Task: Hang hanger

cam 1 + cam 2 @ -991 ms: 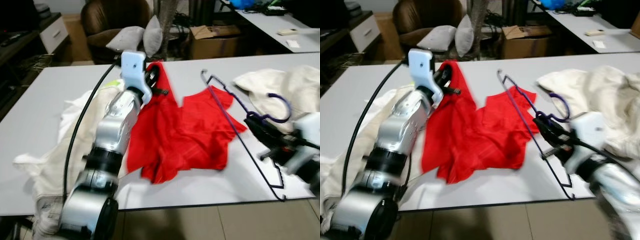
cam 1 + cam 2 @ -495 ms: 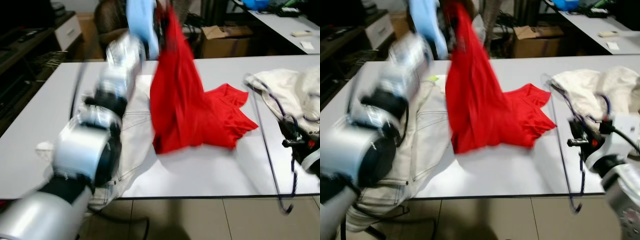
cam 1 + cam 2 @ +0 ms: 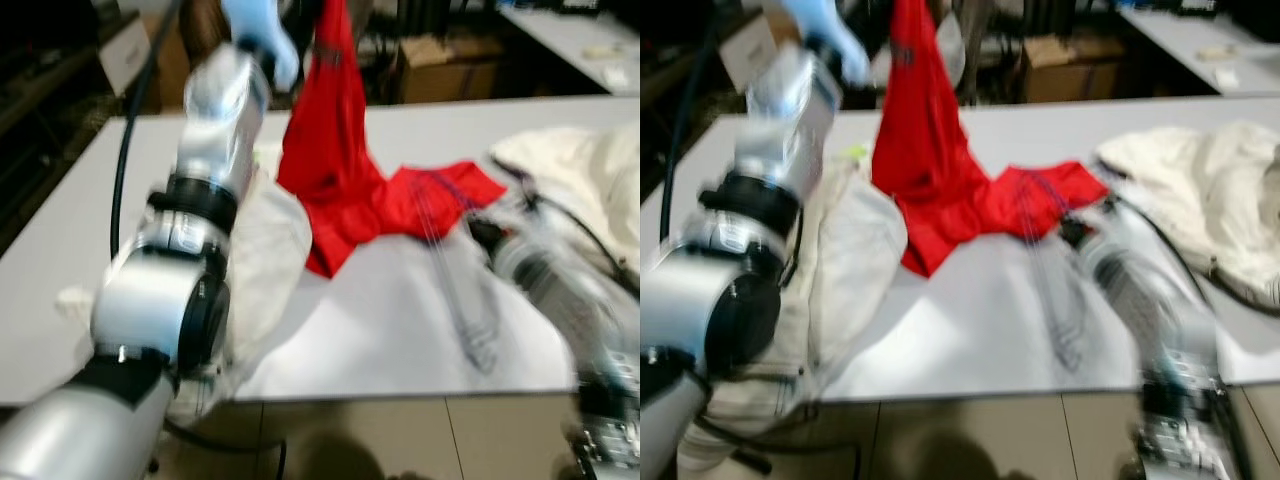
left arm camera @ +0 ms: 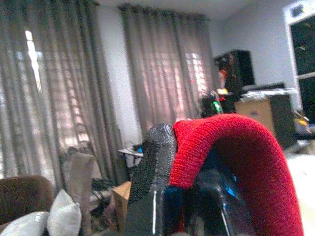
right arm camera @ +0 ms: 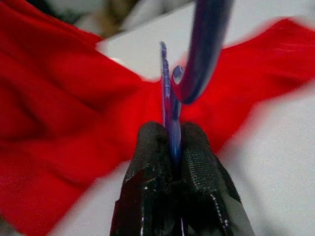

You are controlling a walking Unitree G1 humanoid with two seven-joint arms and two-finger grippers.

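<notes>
Red cloth dominates the left eye view: the red garment (image 3: 340, 170) hangs from up at twelve o'clock, pinched high by the left gripper (image 3: 318, 12), and its lower part trails onto the white table (image 3: 390, 330) toward three o'clock; the silver left arm (image 3: 190, 250) rises from seven o'clock to the top edge; a cream garment (image 3: 265, 240) lies crumpled on the table just beside that arm, at about nine o'clock of the red cloth; the hanger (image 3: 455, 280), thin and dark, lies blurred over the table at four o'clock of the red cloth, its upper end touching the cloth's edge; the right arm (image 3: 560, 290) comes in from five o'clock, blurred; a second pale garment (image 3: 590, 170) is heaped at two o'clock.

The right eye view gives the same scene; a cardboard box (image 3: 1065, 65) stands beyond the table at one o'clock.

In the left wrist view, a black finger (image 4: 152, 172) presses against a fold of the red cloth, clamped; grey curtains (image 4: 93, 98) hang behind.

In the right wrist view, the right gripper (image 5: 173, 147) has both fingers closed tight on the purple wire of the hanger, whose hook curves up at twelve o'clock, with red cloth beneath.
</notes>
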